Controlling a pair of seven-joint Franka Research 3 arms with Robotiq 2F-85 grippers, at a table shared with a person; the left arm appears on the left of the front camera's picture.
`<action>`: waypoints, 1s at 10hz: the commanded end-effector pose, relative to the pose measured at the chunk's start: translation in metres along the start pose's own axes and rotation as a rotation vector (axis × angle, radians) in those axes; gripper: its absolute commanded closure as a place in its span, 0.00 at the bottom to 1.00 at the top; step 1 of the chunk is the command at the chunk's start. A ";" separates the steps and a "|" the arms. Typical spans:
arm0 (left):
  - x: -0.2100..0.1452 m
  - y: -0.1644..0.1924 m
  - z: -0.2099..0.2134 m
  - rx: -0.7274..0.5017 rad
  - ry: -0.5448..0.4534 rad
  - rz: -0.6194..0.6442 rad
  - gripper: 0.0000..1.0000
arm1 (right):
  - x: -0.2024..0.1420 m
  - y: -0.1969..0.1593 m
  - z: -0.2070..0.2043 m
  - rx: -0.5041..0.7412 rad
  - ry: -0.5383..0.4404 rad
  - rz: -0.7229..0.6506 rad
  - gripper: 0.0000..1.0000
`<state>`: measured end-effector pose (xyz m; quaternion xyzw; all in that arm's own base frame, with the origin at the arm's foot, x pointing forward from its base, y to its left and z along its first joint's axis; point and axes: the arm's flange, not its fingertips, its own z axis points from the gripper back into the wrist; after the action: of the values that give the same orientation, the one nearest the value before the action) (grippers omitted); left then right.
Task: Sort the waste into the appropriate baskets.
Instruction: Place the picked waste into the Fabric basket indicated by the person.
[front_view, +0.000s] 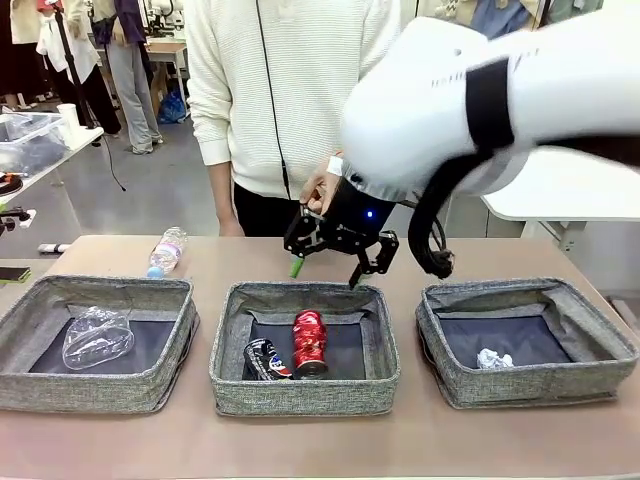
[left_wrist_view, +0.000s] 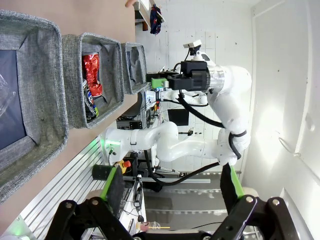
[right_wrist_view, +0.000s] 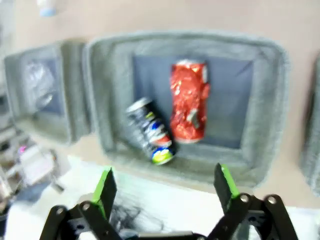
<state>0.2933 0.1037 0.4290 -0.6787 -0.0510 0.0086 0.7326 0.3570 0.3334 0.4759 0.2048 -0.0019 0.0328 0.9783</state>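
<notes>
While both arms' fingers (front_view: 325, 268) gape empty, crumpled red can (front_view: 309, 342) in woven grey basket (front_view: 300, 390).

No words, numbers or brand names can be read. The dark can (front_view: 265, 359) in the middle basket (front_view: 227, 380) carries a red, white and blue printed design, but its lettering is too blurred to make out. The red can (front_view: 309, 342) beside it is crumpled and shows no legible print. The bottle (front_view: 166, 251) on the far left of the table has a label too small to read.
</notes>
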 end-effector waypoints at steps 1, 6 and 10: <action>-0.003 -0.002 0.000 -0.002 0.000 0.000 0.00 | 0.005 -0.027 0.045 0.426 0.274 0.079 0.00; -0.003 -0.002 0.000 -0.002 0.000 0.000 0.00 | -0.041 -0.212 0.115 1.118 0.033 0.005 0.00; -0.003 -0.002 0.000 -0.002 0.000 0.000 0.00 | -0.098 -0.319 0.098 1.161 -0.323 -0.250 0.00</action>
<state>0.2932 0.1042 0.4291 -0.6787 -0.0514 0.0091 0.7326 0.3395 -0.0384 0.4817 0.7007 -0.0802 -0.0985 0.7020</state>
